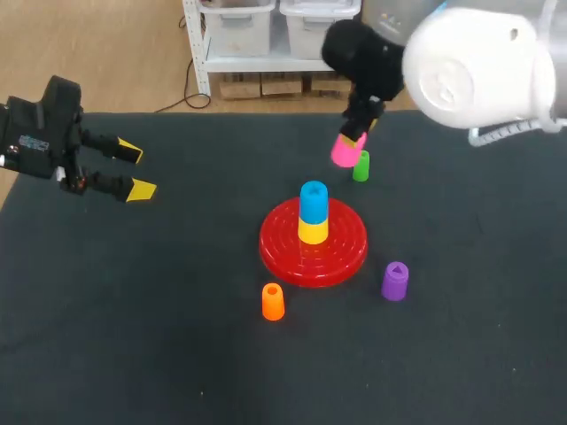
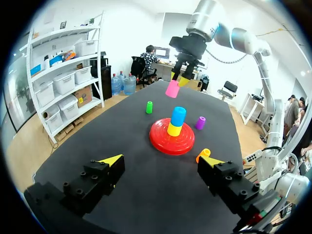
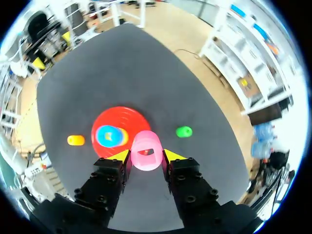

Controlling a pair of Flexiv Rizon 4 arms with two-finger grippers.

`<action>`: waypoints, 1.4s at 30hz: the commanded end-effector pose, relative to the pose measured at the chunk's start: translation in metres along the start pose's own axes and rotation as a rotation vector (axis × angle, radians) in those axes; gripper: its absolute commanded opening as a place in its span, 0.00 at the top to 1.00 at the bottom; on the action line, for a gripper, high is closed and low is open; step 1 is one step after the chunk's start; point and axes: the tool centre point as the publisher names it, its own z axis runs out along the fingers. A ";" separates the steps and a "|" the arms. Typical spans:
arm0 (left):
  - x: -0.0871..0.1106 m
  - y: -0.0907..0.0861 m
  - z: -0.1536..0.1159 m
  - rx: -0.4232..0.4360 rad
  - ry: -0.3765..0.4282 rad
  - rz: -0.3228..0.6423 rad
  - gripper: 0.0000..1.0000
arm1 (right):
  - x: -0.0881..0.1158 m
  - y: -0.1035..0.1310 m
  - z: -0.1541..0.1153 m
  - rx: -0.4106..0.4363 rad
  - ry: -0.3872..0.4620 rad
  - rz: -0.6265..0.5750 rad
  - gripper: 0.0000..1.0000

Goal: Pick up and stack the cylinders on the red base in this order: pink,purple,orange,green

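Dark surface (image 1: 159,354), red base (image 1: 341,257) central. Holding pink cylinder (image 3: 146,152) aloft between right fingers (image 3: 119,157); left fingers (image 2: 111,160) wide, empty. Next, likely: carry over blue cylinder (image 1: 313,200), lower squarely.

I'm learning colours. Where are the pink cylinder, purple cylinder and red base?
pink cylinder (image 3: 146,152), right wrist view, its top face.
purple cylinder (image 1: 395,282), head view, its side.
red base (image 1: 280,245), head view, bare rim.
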 end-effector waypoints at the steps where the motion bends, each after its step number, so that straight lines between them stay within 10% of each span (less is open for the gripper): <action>1: 0.002 0.000 0.000 -0.001 -0.006 0.003 0.00 | -0.020 0.012 0.004 -0.024 0.058 -0.072 1.00; 36: 0.002 0.000 0.000 -0.001 -0.006 0.003 0.00 | -0.022 0.045 0.006 -0.094 0.055 -0.194 1.00; 42: 0.002 0.000 0.000 -0.001 -0.006 0.003 0.00 | -0.020 0.040 0.014 -0.083 0.196 -0.175 1.00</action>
